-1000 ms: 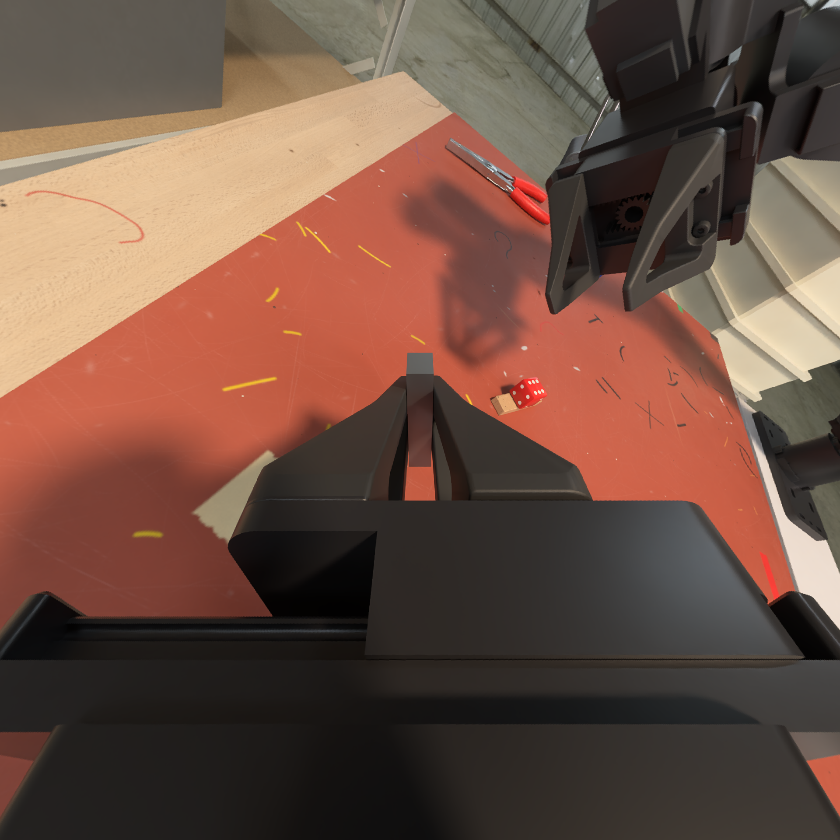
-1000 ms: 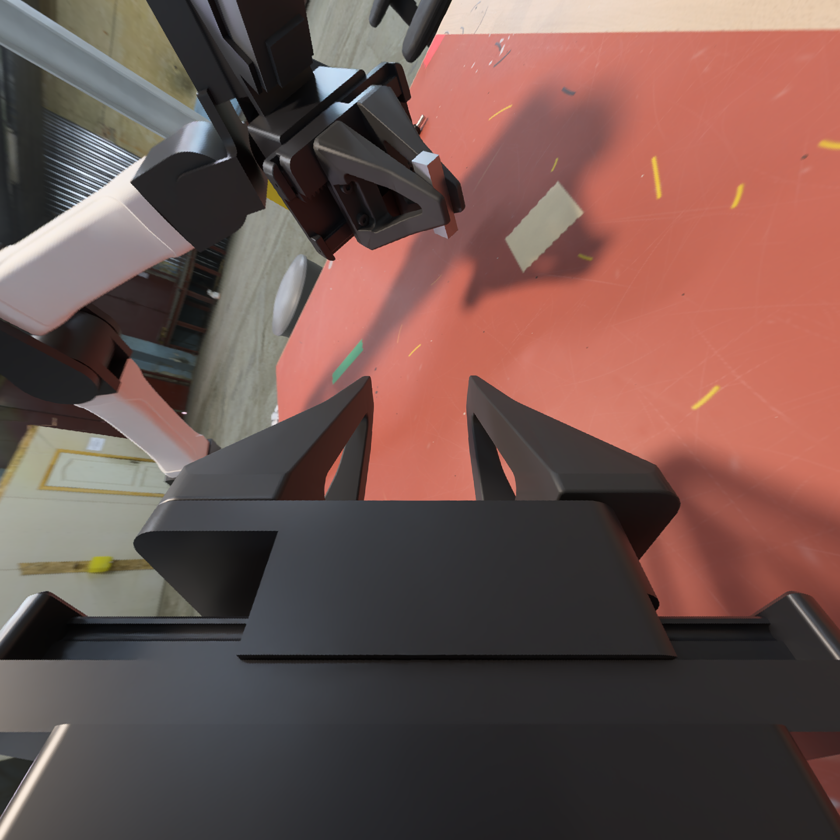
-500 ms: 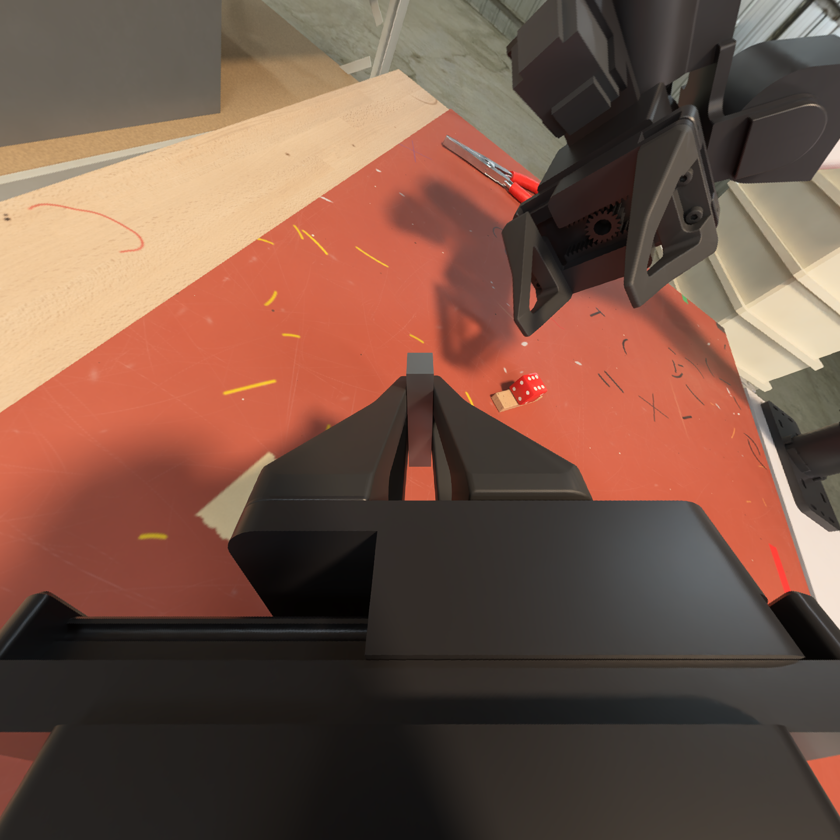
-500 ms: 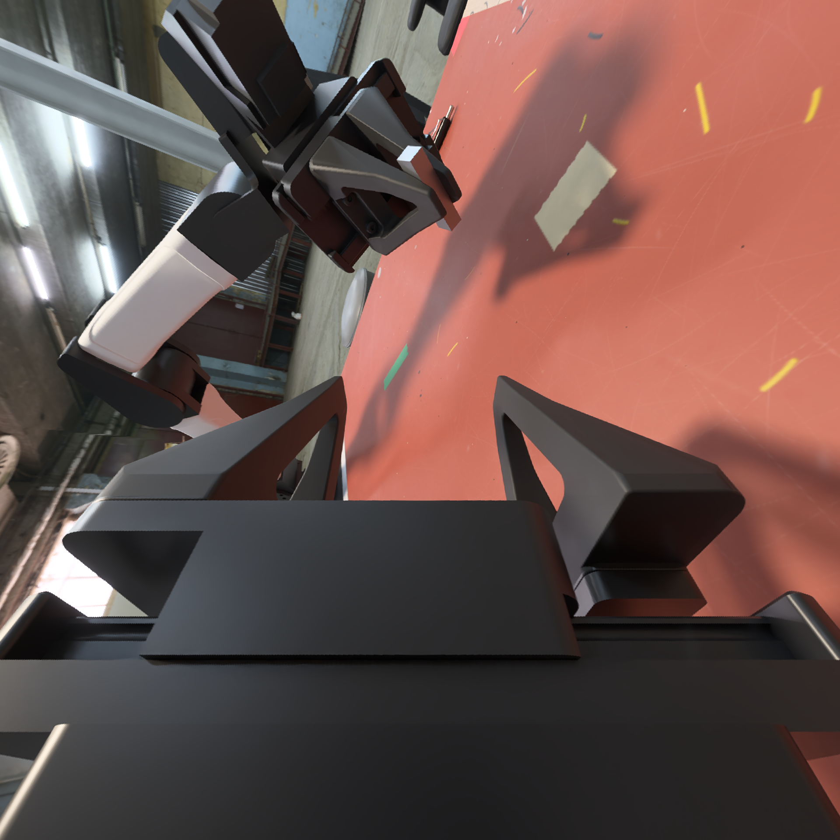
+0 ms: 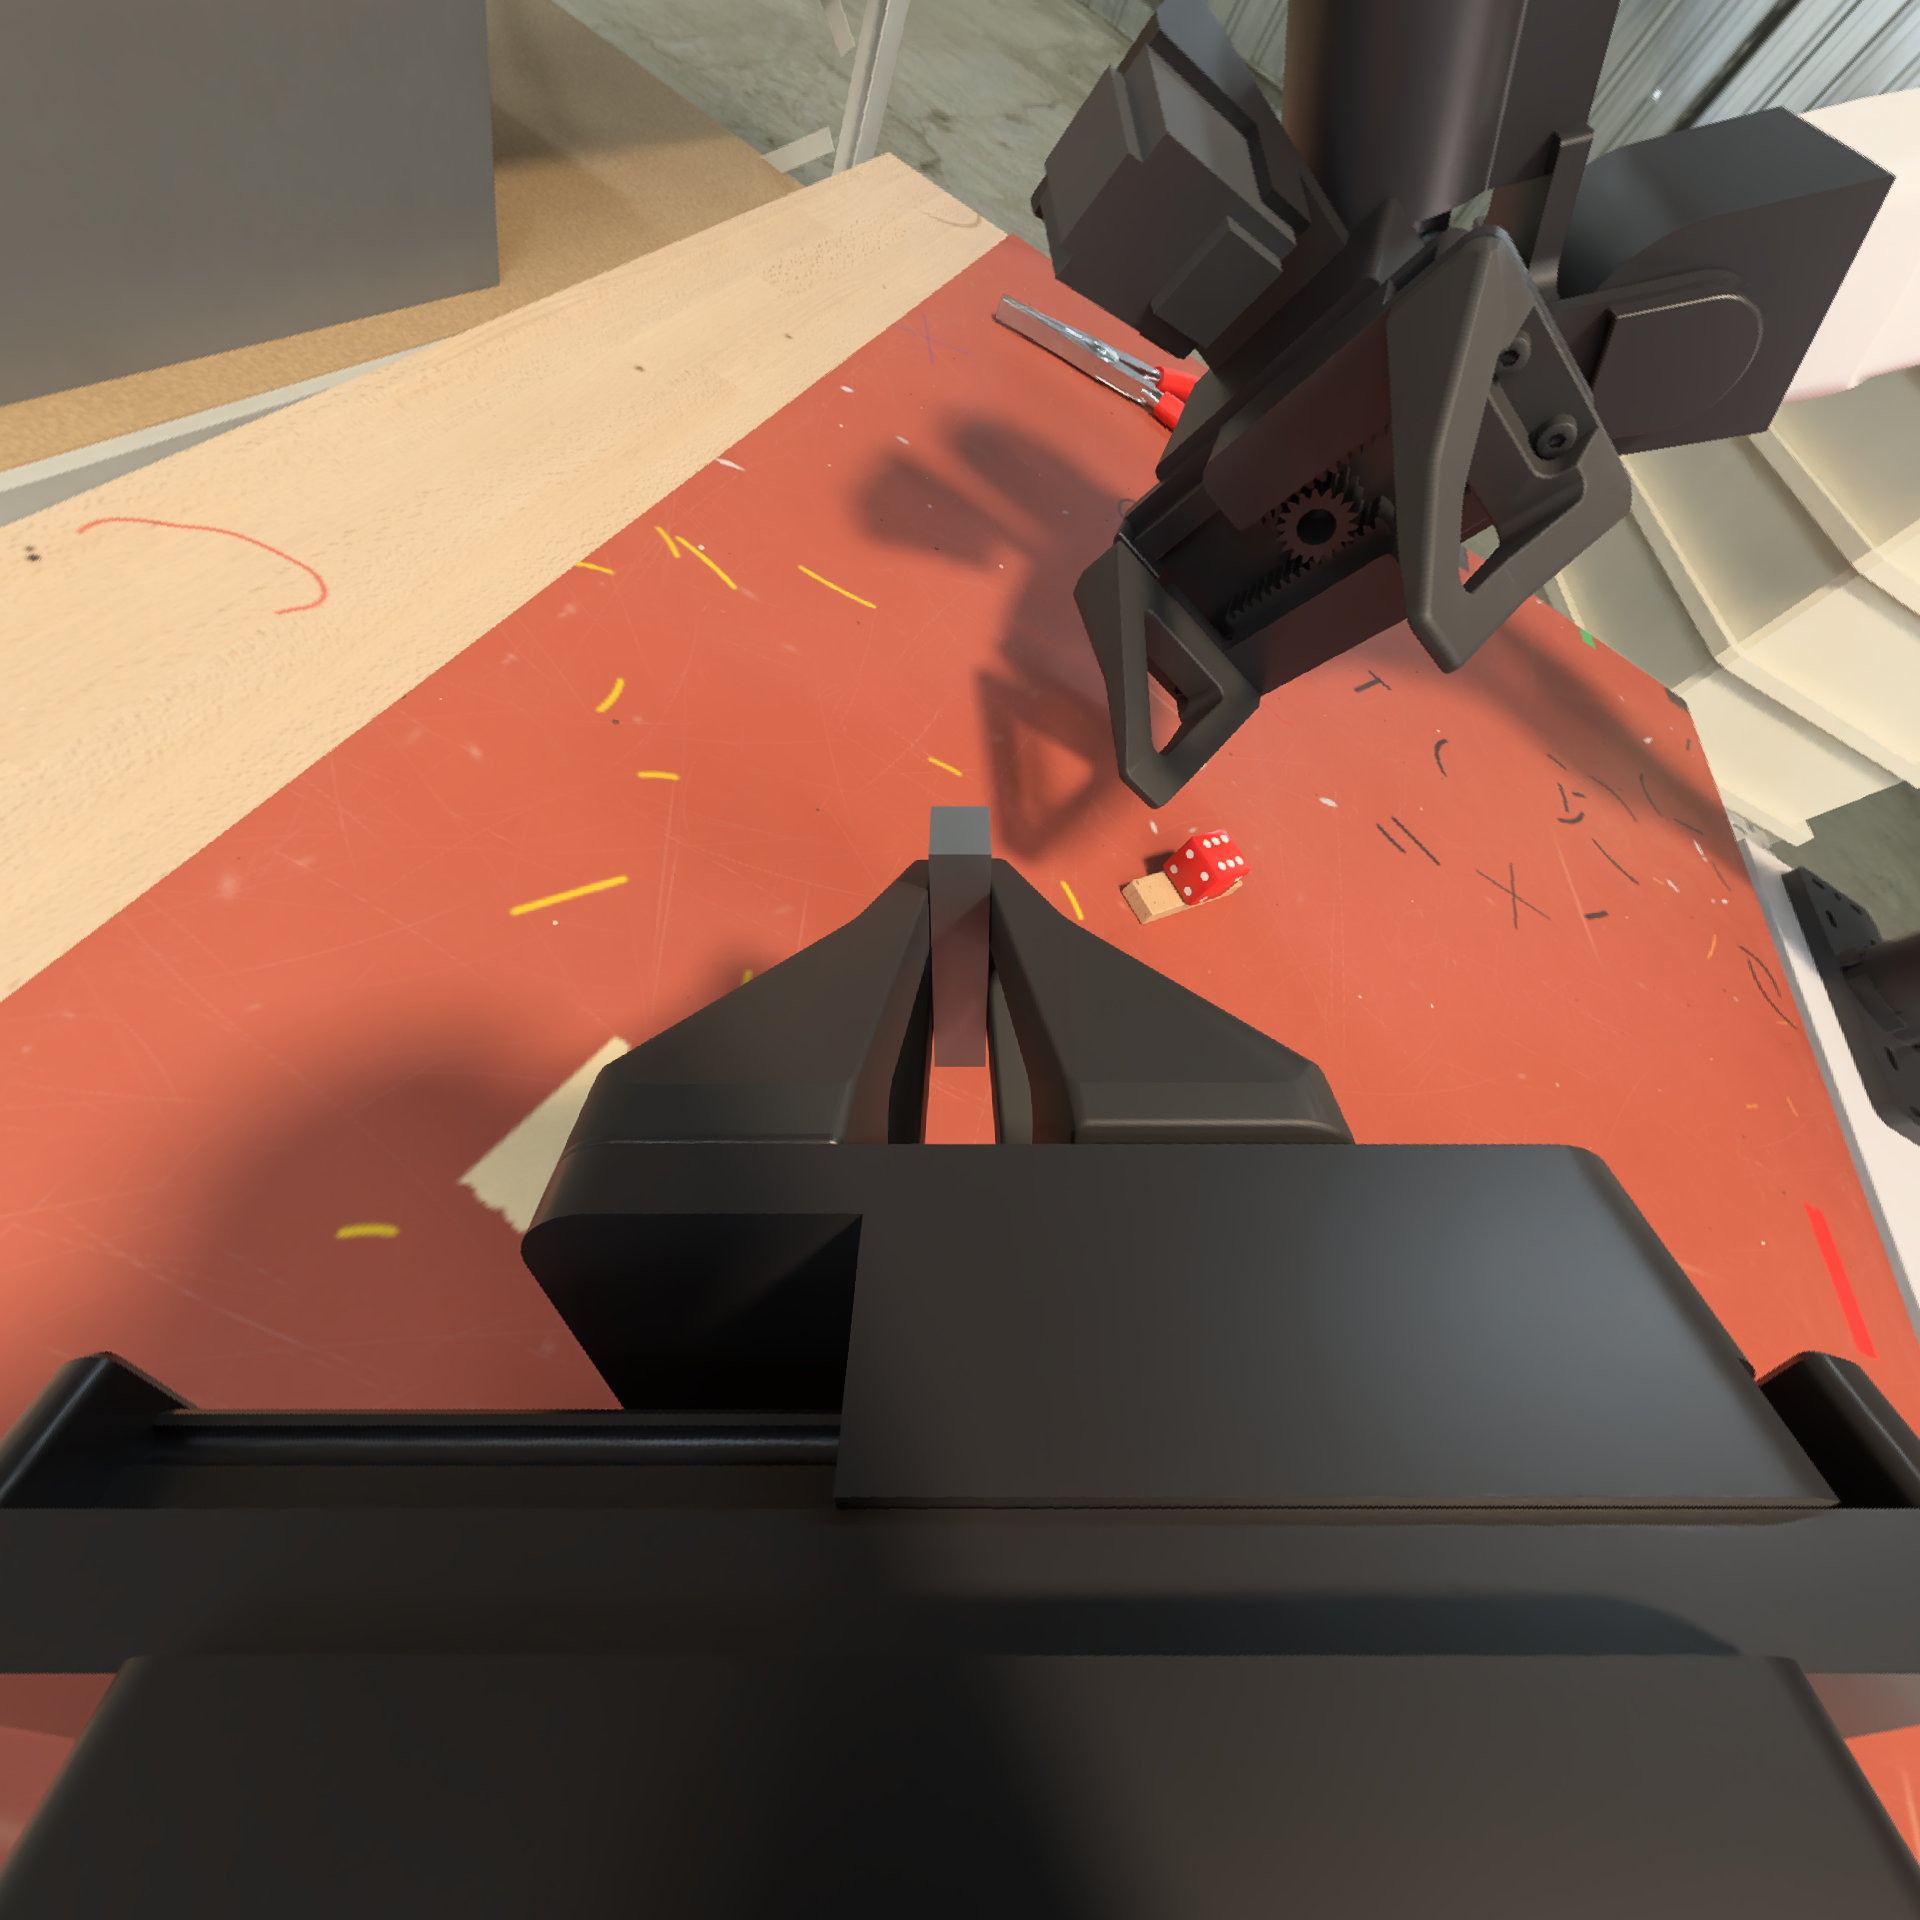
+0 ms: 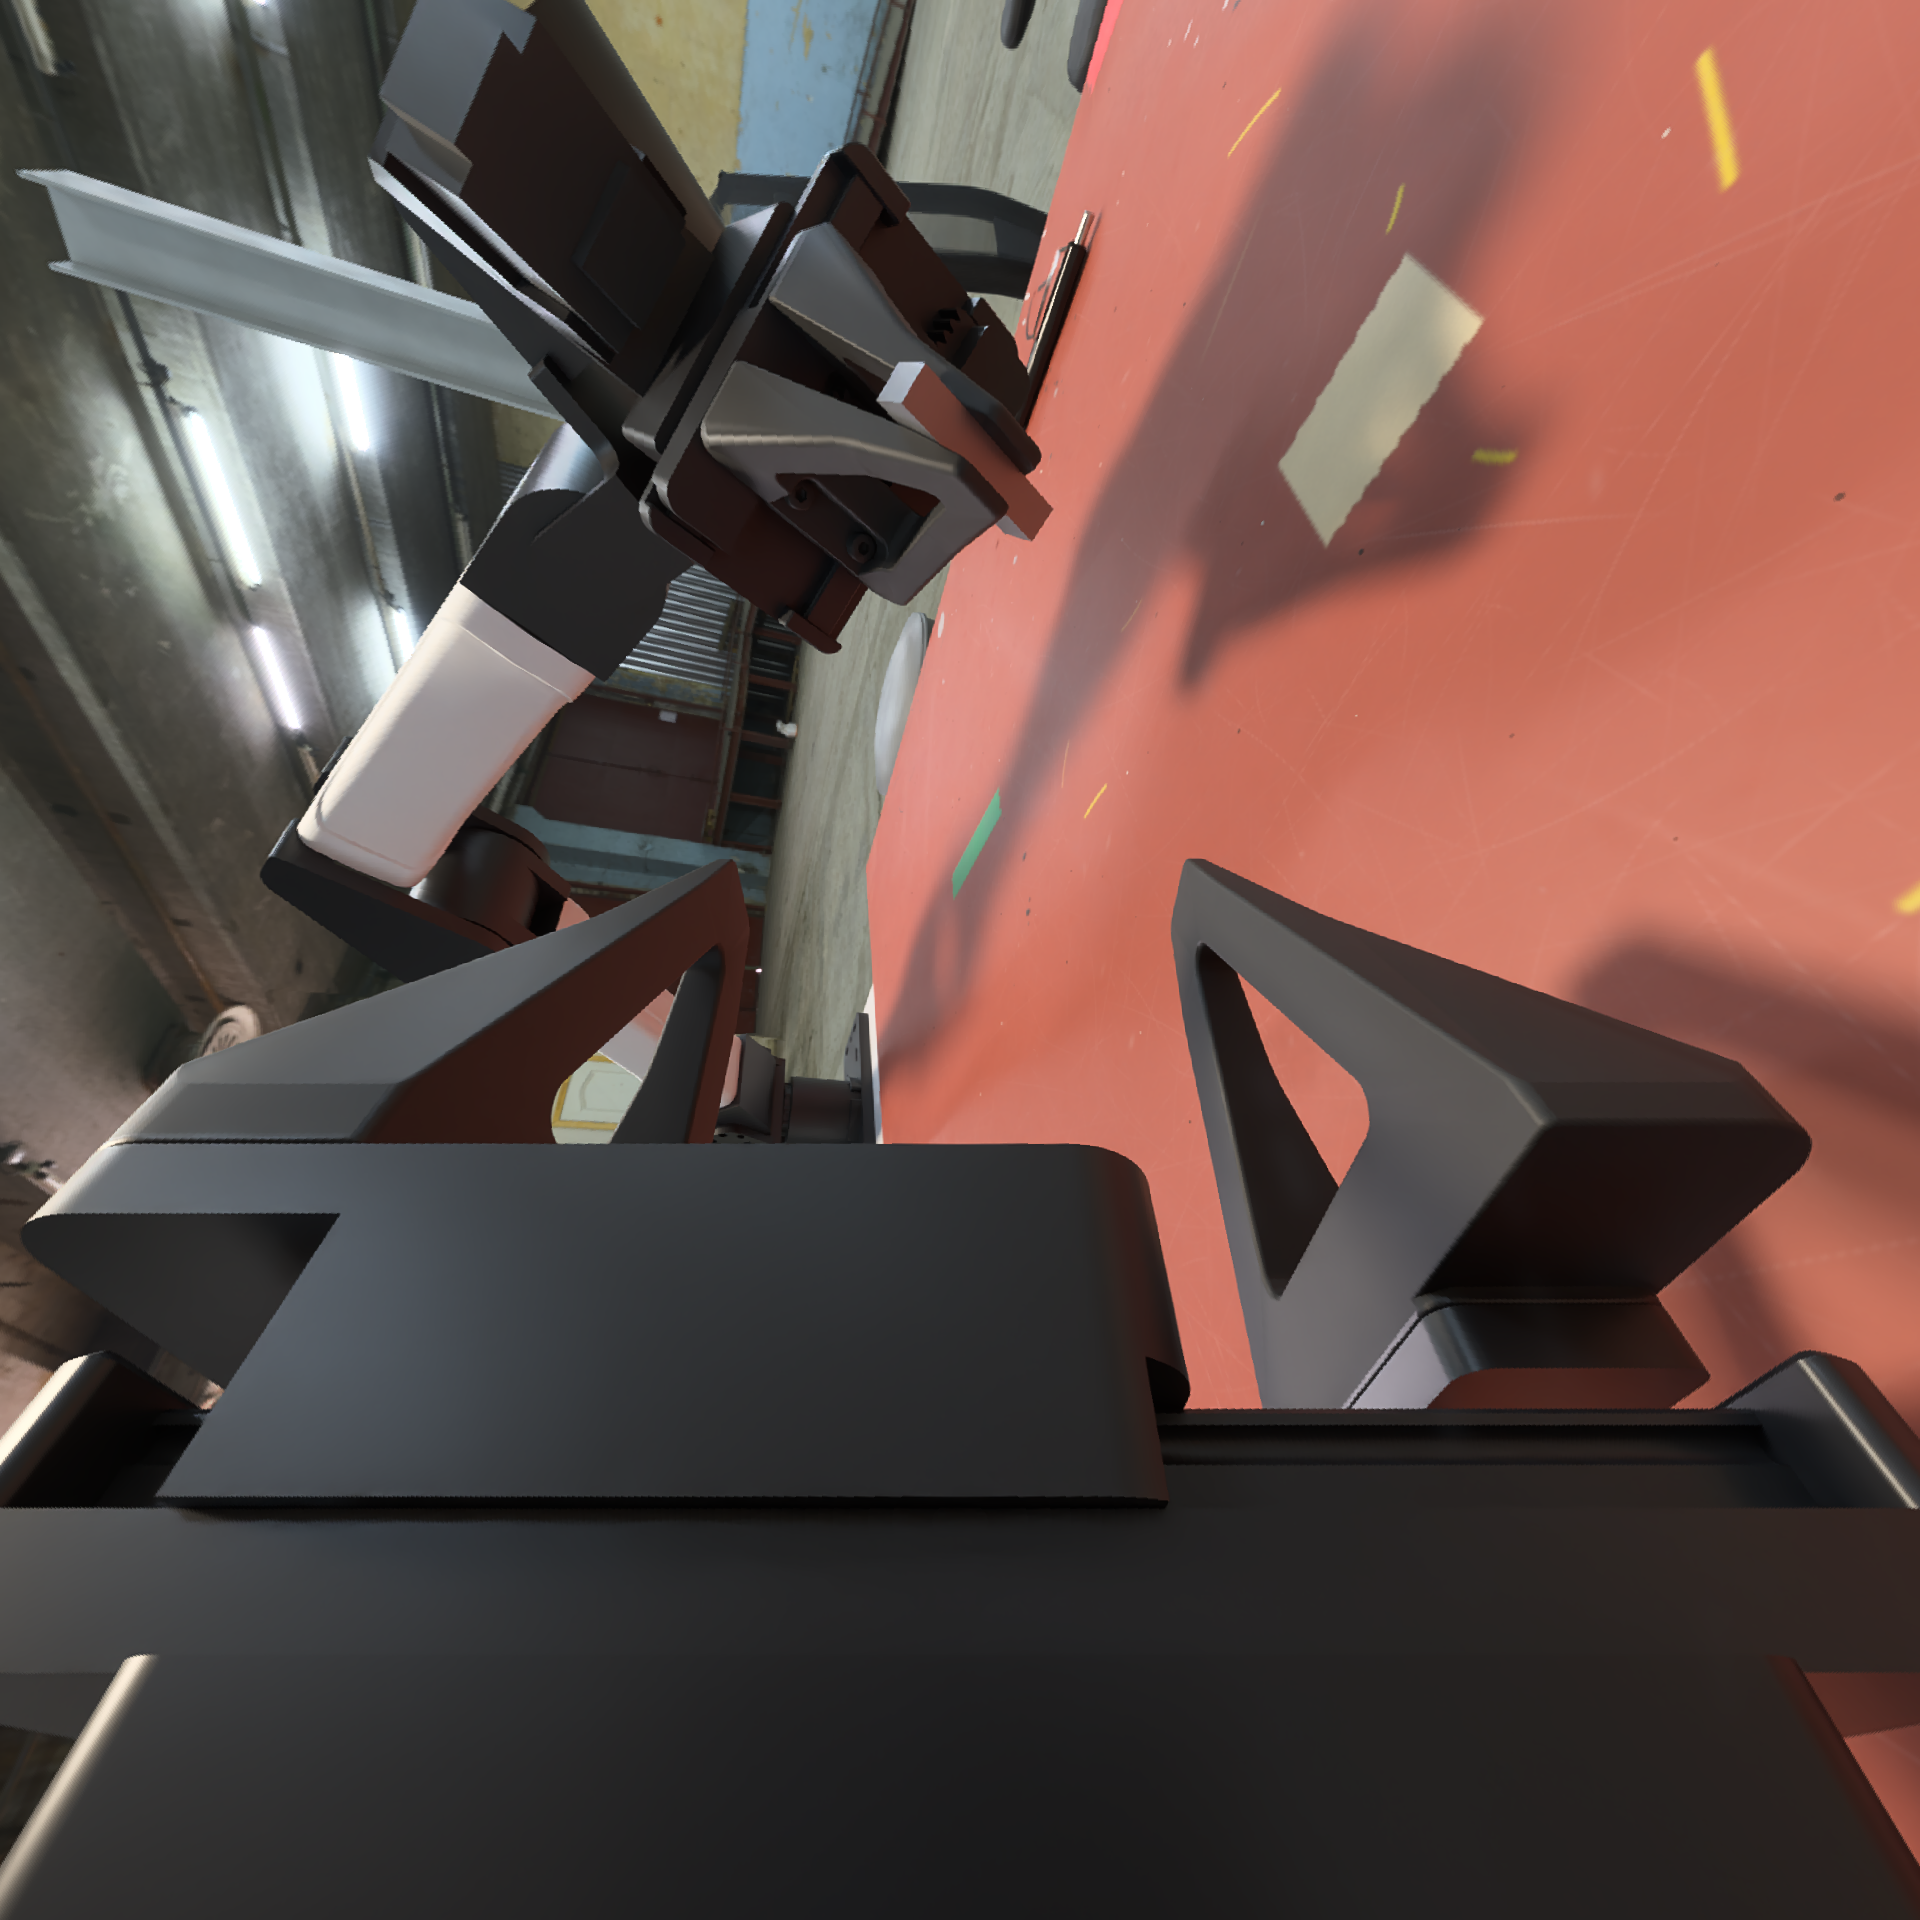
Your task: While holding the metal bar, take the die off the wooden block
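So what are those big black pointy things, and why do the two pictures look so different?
They are robot fingers. Two robot arms work here, and each has a camera by its hand, so each picture looks along one hand's own fingers.

In the left arm's picture, the left gripper is squeezed shut on a grey metal bar. Beyond it, on the red mat, a red die sits on a small wooden block. Red-handled pliers lie farther away. The other hand hangs above the die.

In the right arm's picture, the right gripper is wide open and empty, and you see the left hand holding its bar from the side.
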You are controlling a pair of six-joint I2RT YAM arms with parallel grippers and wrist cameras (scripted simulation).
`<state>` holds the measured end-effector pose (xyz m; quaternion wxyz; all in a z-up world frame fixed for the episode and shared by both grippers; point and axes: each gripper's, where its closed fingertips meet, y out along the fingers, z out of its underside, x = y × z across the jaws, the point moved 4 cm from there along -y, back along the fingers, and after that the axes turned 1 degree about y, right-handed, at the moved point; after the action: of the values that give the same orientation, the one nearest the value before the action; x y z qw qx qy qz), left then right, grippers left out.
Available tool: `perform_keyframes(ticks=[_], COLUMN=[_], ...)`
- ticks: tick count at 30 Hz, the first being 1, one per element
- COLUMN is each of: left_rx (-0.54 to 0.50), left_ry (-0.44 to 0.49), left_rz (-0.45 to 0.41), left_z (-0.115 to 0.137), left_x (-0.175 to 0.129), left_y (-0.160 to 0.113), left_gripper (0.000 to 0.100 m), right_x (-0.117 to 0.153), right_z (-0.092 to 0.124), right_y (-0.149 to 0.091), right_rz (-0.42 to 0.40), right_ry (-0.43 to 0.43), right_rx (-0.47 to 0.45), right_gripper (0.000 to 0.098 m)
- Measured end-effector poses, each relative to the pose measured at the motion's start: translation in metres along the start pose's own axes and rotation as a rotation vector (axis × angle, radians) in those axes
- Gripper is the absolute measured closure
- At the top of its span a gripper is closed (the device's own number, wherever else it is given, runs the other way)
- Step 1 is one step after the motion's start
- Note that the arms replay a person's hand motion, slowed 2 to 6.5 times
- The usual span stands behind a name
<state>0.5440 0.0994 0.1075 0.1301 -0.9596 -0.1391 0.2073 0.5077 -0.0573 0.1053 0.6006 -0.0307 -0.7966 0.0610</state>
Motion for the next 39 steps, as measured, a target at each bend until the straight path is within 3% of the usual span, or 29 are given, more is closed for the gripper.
perform_keyframes(ticks=[17, 39], left_rx=[0.015, 0.026], left_ry=[0.105, 0.230], left_rz=[-0.027, -0.073], left_z=[-0.002, -0.006], left_x=[-0.007, -0.018], left_y=[-0.004, -0.005], left_gripper=[0.092, 0.092], right_x=[-0.003, -0.003], right_z=[-0.002, -0.001], right_y=[0.013, 0.021], right_rz=[-0.084, -0.117], right_ry=[0.094, 0.141], right_rx=[0.006, -0.001], right_gripper=[0.0232, 0.0298])
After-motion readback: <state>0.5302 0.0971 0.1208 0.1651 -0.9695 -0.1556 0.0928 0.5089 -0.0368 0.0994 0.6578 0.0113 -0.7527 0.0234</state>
